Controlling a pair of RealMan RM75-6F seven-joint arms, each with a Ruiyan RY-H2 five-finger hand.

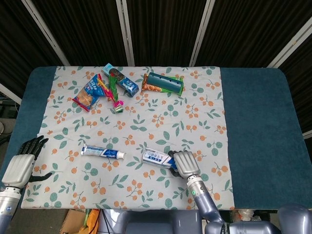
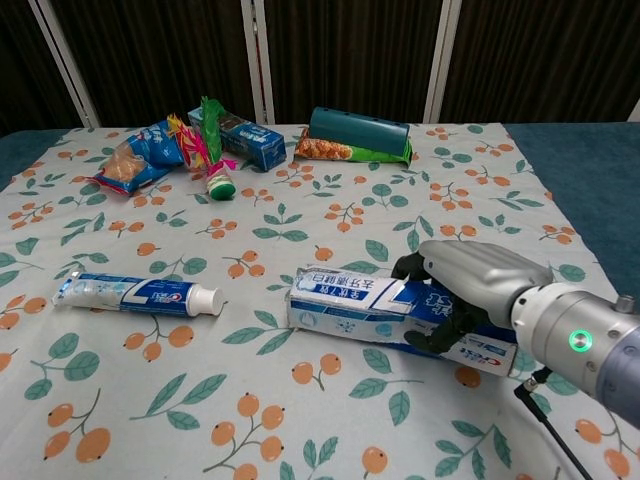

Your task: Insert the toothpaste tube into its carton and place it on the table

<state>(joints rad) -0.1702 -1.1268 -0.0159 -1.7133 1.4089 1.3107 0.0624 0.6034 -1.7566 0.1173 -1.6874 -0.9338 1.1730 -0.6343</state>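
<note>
The toothpaste tube [image 1: 102, 152] [image 2: 136, 294] lies flat on the floral cloth, left of centre, its white cap pointing right. The carton [image 1: 156, 157] [image 2: 350, 300] lies to its right, now skewed, its left end toward the tube's cap. My right hand [image 1: 185, 164] [image 2: 470, 283] grips the carton's right half, fingers on the far side and thumb on the near side. My left hand [image 1: 22, 161] hovers open at the table's left edge, holding nothing, well away from the tube; the chest view does not show it.
At the back of the cloth lie a snack bag [image 1: 88, 93], a green feathered toy [image 1: 113, 92], a blue box [image 1: 123, 80] and a dark green pack [image 1: 164, 83]. Blue table surface [image 1: 263, 126] extends right of the cloth.
</note>
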